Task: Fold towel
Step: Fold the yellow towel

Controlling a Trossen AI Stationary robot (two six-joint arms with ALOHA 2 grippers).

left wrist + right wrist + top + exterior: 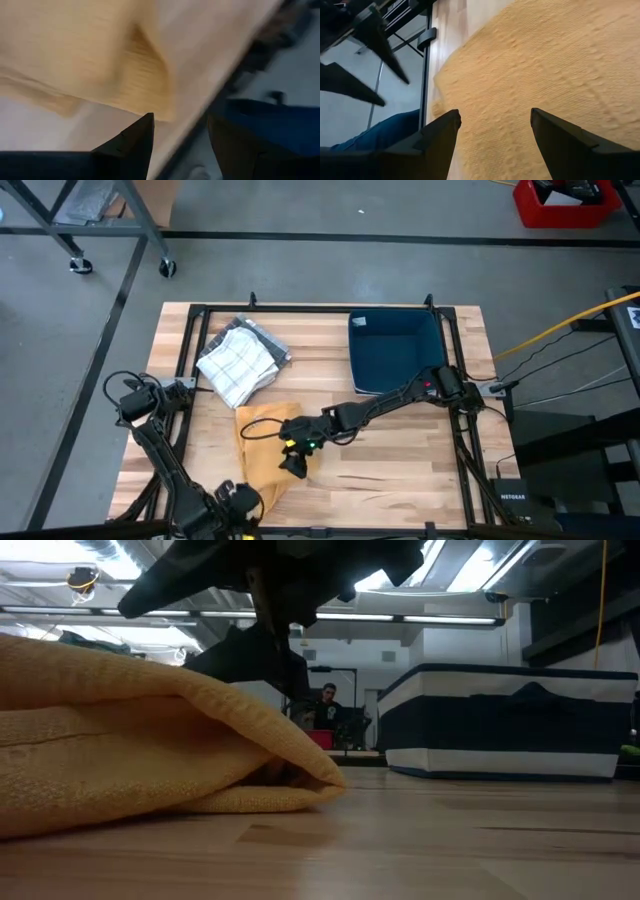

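Note:
A yellow towel [262,435] lies on the wooden table near its front left, one layer folded over another, with the fold's rounded edge [318,780] resting on the wood. My right gripper [295,463] reaches in from the right. It hangs open just over the towel's near right part [545,65], its fingers spread above the cloth. My left gripper [240,500] stands open at the table's near edge, just off the towel's near corner [150,90], with nothing between its fingers [135,137].
A folded white and grey checked cloth [240,360] lies at the back left. A dark blue bin [395,350] stands at the back right. Black frame rails [195,340] run along the table's sides. Bare wood [400,470] lies at the near right.

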